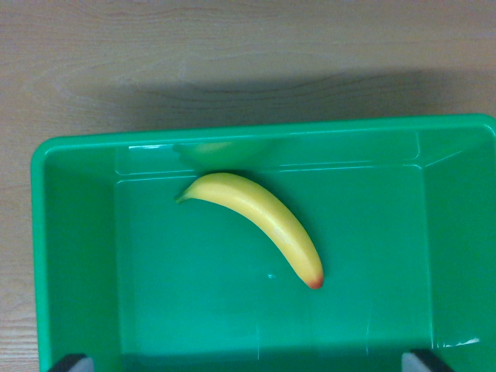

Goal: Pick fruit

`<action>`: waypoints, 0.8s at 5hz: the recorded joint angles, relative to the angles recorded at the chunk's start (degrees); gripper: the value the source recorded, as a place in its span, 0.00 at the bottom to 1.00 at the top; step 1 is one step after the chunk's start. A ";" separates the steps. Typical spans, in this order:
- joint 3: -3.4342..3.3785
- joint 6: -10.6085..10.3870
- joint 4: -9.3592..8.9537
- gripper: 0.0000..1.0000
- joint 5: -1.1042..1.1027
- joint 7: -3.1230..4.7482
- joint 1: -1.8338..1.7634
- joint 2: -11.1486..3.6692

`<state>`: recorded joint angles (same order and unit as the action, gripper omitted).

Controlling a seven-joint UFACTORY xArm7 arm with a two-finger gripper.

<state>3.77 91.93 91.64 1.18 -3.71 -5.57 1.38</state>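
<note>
A yellow banana (260,223) lies on the floor of a green plastic bin (74,232), curving from the upper left down to its reddish tip at the lower right. Its stem end nearly touches the bin's far wall, which shows a faint yellow reflection. My gripper (248,363) hangs above the bin's near side, well apart from the banana. Only the two dark fingertips (71,363) show, at the bottom corners of the wrist view. They stand far apart, open, with nothing between them.
The bin rests on a light wooden tabletop (232,54), which fills the top of the view and a strip along the left. A shadow falls on the wood just beyond the bin's far rim.
</note>
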 joint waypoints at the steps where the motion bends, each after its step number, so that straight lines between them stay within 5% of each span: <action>1: 0.00 0.00 0.00 0.00 0.00 0.00 0.00 0.00; 4: 0.04 -1.69 -1.10 0.00 -0.08 0.69 -0.03 -0.54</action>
<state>3.81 90.23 90.53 1.10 -3.02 -5.59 0.84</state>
